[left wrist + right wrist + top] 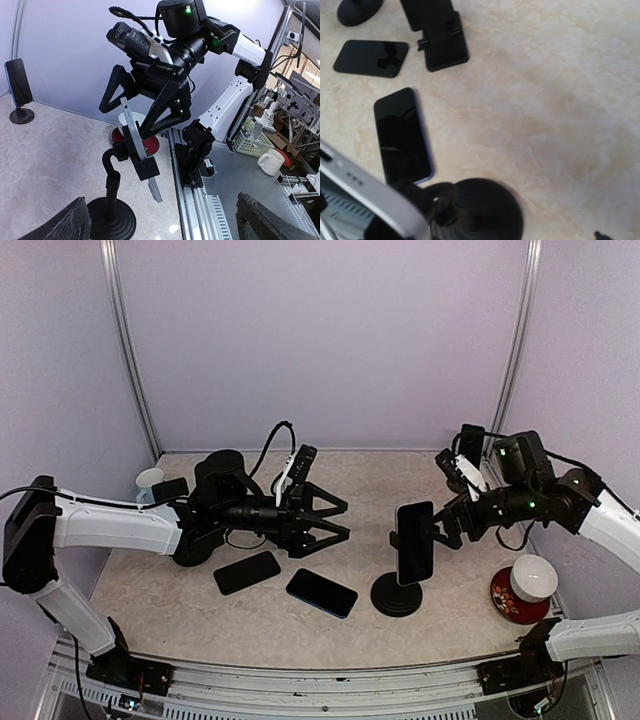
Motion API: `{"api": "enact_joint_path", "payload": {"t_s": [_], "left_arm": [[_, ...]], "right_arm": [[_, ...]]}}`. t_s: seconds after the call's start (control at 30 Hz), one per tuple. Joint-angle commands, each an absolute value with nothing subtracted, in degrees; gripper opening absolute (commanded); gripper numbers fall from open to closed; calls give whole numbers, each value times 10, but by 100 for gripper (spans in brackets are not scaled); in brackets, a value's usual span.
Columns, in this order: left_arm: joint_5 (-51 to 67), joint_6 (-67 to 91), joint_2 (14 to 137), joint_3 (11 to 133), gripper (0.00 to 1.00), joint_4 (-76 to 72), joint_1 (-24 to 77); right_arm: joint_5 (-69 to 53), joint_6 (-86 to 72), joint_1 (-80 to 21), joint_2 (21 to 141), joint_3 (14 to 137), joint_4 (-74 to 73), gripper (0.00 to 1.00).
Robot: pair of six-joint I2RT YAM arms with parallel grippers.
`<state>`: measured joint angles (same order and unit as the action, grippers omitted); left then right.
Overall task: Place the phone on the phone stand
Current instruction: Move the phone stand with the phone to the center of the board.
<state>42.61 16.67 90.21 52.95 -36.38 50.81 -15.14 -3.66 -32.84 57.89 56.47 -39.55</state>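
Note:
A phone point(415, 540) stands upright in the clamp of a black phone stand point(396, 596) right of centre. In the left wrist view the phone point(131, 131) shows edge-on in the stand point(111, 200). My right gripper point(441, 528) is open, its fingers point(111, 92) spread on either side of the phone's upper part. In the right wrist view the phone's pale edge point(365, 197) and the stand's base point(482, 210) fill the bottom. My left gripper point(338, 521) is open and empty, left of the stand, pointing at it.
A blue-edged phone point(321, 592) and a black phone point(246, 572) lie flat on the table in front of my left gripper. A white cup on a red saucer point(528, 585) stands at the right. Another phone on a stand point(18, 85) stands at the back right.

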Motion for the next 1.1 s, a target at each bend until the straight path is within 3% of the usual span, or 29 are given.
{"api": "enact_joint_path", "payload": {"t_s": [0.0, 0.47, 1.07], "left_arm": [[427, 170, 894, 526, 99, -371, 507], [426, 174, 904, 530, 99, -377, 509], [416, 171, 885, 507, 99, -381, 505]], "right_arm": [[-122, -36, -329, 564, 584, -393, 96], [-138, -138, -353, 538, 563, -294, 100], [143, -240, -511, 593, 596, -278, 100]]}}
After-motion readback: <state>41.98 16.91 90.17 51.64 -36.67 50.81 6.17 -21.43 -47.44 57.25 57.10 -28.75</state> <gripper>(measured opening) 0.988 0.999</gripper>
